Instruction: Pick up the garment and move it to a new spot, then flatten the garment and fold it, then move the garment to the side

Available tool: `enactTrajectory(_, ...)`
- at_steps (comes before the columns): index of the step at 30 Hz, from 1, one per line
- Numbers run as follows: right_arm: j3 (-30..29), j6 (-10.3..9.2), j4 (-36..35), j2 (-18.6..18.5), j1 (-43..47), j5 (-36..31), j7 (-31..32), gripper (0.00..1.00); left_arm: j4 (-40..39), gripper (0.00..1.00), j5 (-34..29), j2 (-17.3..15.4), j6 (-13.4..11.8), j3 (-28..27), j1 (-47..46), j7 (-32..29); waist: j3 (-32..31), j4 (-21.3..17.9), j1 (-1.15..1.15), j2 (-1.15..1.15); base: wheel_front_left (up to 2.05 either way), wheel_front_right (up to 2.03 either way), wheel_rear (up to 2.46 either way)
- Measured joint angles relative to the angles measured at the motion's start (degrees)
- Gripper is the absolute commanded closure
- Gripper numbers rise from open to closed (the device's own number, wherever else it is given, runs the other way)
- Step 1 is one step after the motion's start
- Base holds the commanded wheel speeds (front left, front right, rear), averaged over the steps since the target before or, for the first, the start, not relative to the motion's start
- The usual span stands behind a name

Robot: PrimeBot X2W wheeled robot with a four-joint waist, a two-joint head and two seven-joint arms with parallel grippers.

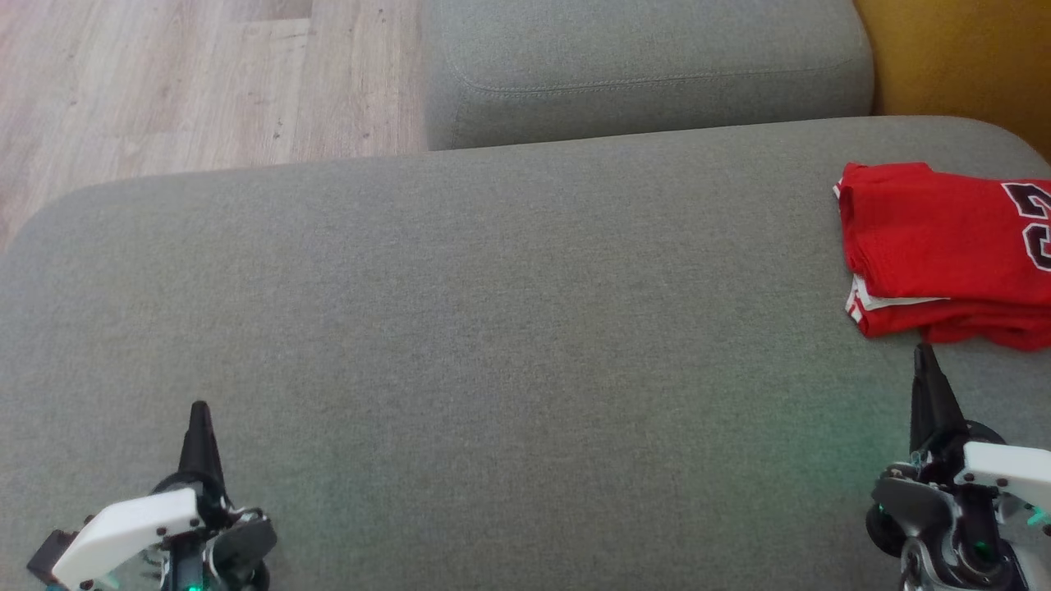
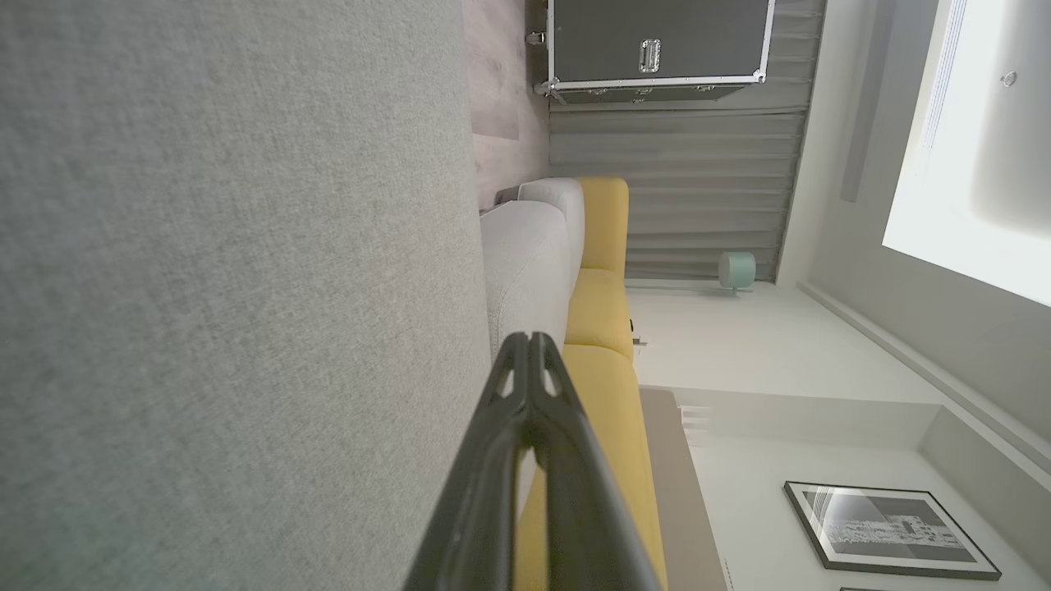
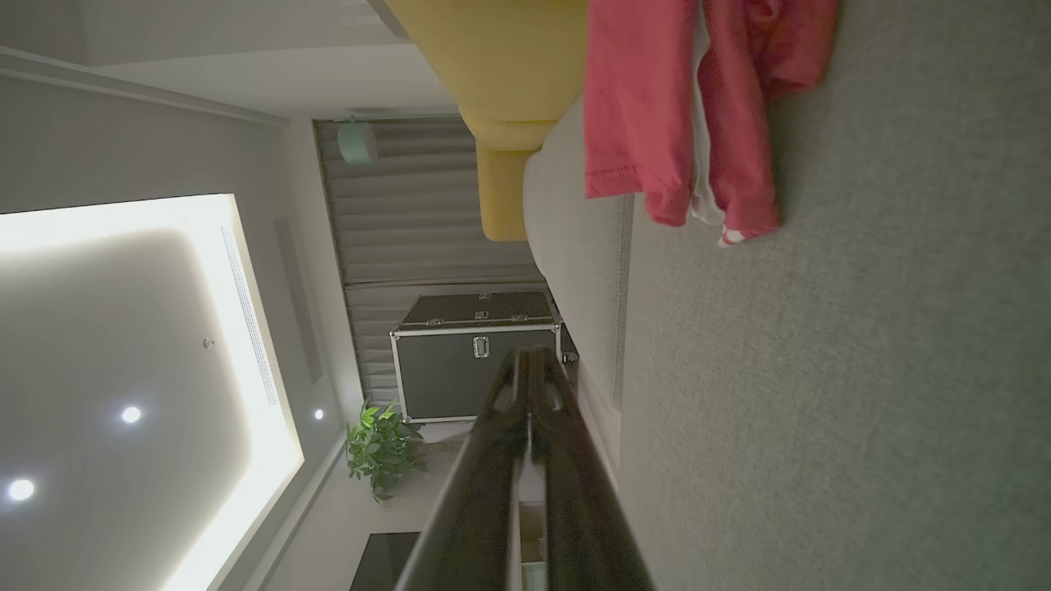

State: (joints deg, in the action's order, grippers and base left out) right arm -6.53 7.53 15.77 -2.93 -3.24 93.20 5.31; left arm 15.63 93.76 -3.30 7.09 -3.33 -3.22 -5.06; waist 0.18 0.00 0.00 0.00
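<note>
The garment point(image 1: 944, 250) is a red jersey with white trim and dark numbers, lying folded at the right edge of the grey sofa seat point(image 1: 493, 328). In the right wrist view the garment point(image 3: 665, 107) hangs at the top, its hem toward the camera. My right gripper point(image 1: 925, 351) is shut and empty, its tip just short of the garment's near edge. Far to the lower left, my left gripper point(image 1: 199, 408) rests shut and empty over bare cushion. Each wrist view shows its own gripper with fingertips pressed together: the left gripper point(image 2: 530, 341) and the right gripper point(image 3: 530, 353).
A second grey cushion point(image 1: 640, 74) stands behind the seat. Wooden floor point(image 1: 181, 82) lies at the far left, a yellow sofa part point(image 1: 961, 49) at the far right. The wrist views show a dark flight case point(image 3: 476, 357) and a potted plant point(image 3: 382, 447).
</note>
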Motion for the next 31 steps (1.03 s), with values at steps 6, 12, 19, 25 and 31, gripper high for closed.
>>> enactTrajectory(6,-0.1,0.0,0.0,0.0,0.0,0.0,0.0,1.0,0.0,1.0,-0.1,0.0,0.0,-0.1,0.0,-0.1,0.0,0.0,0.0,0.0,0.0,0.0,0.0)
enactTrajectory(12,-0.2,0.0,0.0,0.0,0.0,0.0,0.0,1.0,0.0,1.0,-0.1,0.1,0.0,-0.2,0.0,-0.3,0.0,0.0,0.0,0.0,0.0,0.0,0.0)
enactTrajectory(19,-0.2,0.0,0.0,0.1,0.0,-0.1,0.3,1.0,0.0,1.0,-0.2,0.1,0.0,-0.2,0.0,-0.4,0.0,0.0,0.0,0.0,0.0,0.0,0.0)
enactTrajectory(25,-0.3,0.0,0.0,0.1,0.0,-0.1,0.3,1.0,0.0,1.0,-0.2,0.2,0.0,-0.3,0.0,-0.4,0.0,0.0,0.0,0.0,0.0,0.0,0.0)
enactTrajectory(31,-0.5,0.0,0.0,0.1,0.0,-0.1,0.4,1.0,0.0,1.0,-0.2,0.2,0.0,-0.4,0.0,-0.5,0.0,0.0,0.0,0.0,0.0,0.0,0.0)
